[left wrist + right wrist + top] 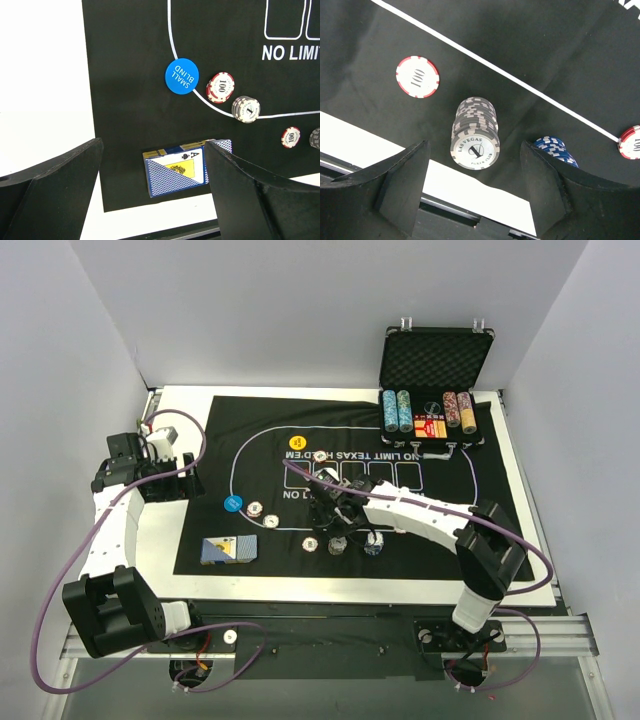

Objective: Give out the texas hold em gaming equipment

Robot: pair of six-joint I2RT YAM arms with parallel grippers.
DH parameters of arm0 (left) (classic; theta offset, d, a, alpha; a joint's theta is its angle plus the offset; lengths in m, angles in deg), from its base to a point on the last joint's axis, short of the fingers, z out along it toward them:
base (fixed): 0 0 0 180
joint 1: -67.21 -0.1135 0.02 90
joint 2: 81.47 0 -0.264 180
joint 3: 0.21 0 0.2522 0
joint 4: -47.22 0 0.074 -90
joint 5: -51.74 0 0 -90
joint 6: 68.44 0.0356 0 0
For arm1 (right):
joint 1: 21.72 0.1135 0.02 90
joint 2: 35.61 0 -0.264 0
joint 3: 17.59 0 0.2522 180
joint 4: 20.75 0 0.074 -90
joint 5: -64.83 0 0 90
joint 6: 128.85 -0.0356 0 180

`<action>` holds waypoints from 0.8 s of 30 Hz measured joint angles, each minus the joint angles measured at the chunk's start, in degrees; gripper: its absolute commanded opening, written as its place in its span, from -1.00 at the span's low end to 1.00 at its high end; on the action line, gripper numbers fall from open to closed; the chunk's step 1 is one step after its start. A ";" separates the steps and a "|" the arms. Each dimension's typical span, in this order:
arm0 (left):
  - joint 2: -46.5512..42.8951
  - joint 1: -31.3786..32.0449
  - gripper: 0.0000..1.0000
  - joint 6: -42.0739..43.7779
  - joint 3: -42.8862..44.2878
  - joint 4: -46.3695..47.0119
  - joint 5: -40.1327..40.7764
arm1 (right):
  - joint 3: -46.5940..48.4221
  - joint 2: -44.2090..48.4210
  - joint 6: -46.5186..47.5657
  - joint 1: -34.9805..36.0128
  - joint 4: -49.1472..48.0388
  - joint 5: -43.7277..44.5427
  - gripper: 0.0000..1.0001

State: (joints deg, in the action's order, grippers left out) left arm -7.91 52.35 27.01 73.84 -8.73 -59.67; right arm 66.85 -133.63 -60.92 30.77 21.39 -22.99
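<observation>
The open right gripper hovers over the near part of the mat, its fingers on either side of a tall stack of grey chips and clear of it. A red 100 chip lies to the left and a blue stack to the right. In the top view that gripper is above these chips. My left gripper is off the mat's left edge, open and empty. Its wrist view shows the card deck, the blue small-blind disc, a red chip and a grey stack.
The black felt mat covers most of the white table. A yellow disc lies at its far middle. The open black case stands at the back right with several chip stacks in it. The table's near edge is just below the chips.
</observation>
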 measured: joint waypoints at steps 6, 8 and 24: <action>0.00 0.00 0.87 -0.02 -0.11 0.00 0.02 | -1.77 0.00 -0.31 0.00 0.02 -0.02 0.28; 0.00 0.00 0.87 -0.02 -0.11 0.00 0.02 | -1.79 -0.02 -0.39 0.02 -0.11 -0.02 0.25; 0.00 -0.02 0.87 -0.02 -0.11 0.00 0.04 | -3.74 -2.12 -0.85 0.07 -2.40 -1.18 0.06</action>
State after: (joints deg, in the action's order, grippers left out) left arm -7.91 52.33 26.99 73.73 -8.73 -59.63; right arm 63.11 -135.75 -61.77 30.83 18.99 -24.17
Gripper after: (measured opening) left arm 0.934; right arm 0.539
